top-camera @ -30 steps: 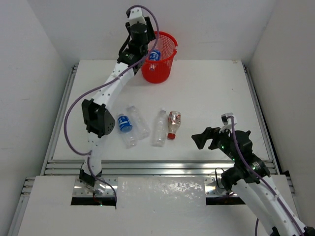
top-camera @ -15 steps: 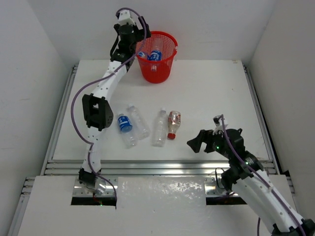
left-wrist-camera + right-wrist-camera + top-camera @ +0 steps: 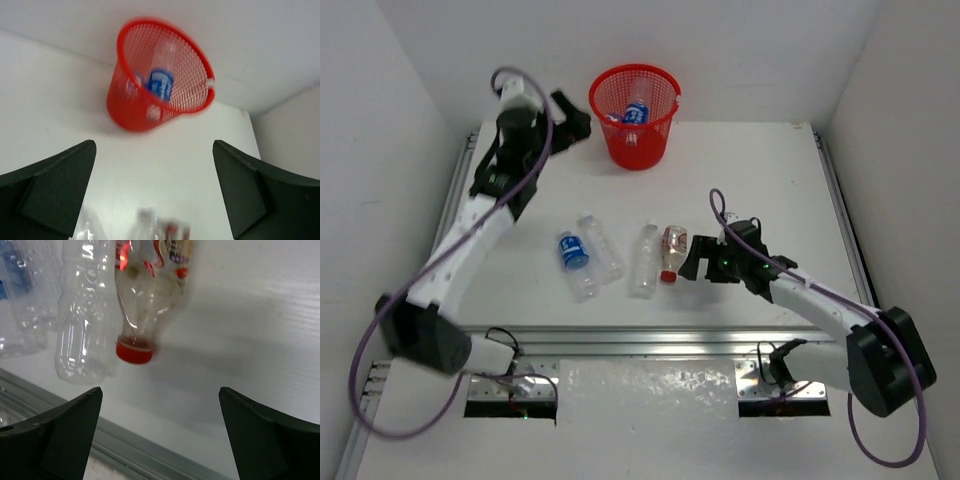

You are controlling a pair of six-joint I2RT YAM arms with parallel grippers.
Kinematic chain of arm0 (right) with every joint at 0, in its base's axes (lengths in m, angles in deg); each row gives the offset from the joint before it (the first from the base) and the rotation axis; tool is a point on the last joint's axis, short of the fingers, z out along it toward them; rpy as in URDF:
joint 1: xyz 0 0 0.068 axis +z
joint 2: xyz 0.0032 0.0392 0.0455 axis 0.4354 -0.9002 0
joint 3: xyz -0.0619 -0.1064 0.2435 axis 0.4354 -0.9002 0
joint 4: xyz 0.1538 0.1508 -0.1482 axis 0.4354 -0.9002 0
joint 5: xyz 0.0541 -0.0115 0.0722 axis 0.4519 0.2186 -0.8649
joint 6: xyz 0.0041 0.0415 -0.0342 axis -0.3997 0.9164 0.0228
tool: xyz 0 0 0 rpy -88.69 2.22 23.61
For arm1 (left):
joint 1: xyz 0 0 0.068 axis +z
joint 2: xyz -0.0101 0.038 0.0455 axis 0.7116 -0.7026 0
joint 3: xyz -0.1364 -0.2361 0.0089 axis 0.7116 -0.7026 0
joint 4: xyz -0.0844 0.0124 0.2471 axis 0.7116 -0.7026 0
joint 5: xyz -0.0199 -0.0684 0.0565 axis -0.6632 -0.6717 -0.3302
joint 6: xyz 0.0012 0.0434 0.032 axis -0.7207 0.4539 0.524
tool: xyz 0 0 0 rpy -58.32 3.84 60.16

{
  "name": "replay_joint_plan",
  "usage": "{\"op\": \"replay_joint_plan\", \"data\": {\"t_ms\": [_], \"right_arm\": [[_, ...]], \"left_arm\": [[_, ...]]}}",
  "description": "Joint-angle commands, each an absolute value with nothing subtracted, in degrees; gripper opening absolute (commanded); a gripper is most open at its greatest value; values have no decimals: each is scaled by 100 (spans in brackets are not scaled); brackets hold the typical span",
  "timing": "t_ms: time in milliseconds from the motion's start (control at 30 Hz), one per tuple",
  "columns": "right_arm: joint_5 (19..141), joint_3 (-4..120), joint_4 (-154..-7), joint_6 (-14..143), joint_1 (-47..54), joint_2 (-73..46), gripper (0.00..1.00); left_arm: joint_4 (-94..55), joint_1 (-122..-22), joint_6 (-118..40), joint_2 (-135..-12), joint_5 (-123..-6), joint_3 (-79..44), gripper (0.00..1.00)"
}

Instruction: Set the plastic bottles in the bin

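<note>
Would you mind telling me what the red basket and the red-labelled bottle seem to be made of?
The red basket looks like moulded plastic: uniform red, open mesh walls, a rolled rim. The red-labelled bottle looks like thin clear plastic, see-through and slightly dented, with an opaque red cap.

White boxed-in tabletop, metal rails on three sides, glossy sheet at the near edge.

A flat white rectangular tabletop [image 3: 750,190] filled the middle of the overhead frame, closed in by plain white walls: a back wall [image 3: 760,50] across the top, a left wall [image 3: 370,150] and a right wall [image 3: 910,150] slanting down the sides. Ribbed silver aluminium rails ran along its left edge [image 3: 455,180], its right edge [image 3: 842,220] and, as a wider band [image 3: 650,340], across the lower frame. Below that band, at bottom centre, lay a glossy crinkled translucent sheet [image 3: 645,385], with a matte white panel [image 3: 430,440] in the bottom left corner.
</note>
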State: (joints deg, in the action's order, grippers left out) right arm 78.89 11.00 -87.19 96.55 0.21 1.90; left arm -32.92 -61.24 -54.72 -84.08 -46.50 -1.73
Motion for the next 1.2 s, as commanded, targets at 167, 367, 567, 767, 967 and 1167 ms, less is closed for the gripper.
{"op": "replay_joint_plan", "data": {"t_ms": [167,367,567,767,967,1167], "right_arm": [[8433,2438,-8083,9714,433,-1524,96],[9150,3036,-8214,9626,609,-2545,91],[9601,3141,-8398,9573,811,-2966,71],[10181,3037,-8592,9371,820,-3161,54],[10024,2501,-8304,9125,829,-2188,4],[9525,1614,-7952,8651,838,-113,0]], "left_arm": [[-3318,-6505,-6064,-5424,-5091,-3976,100],[-4171,-6593,-5651,-4571,-5373,-4472,100],[-4593,-6602,-5501,-3972,-5285,-4454,100],[-4568,-6602,-5509,-3937,-5557,-4498,100],[-3901,-6733,-5799,-4367,-6734,-4568,100],[-2267,-7243,-6063,-4982,-7823,-4761,100]]}}
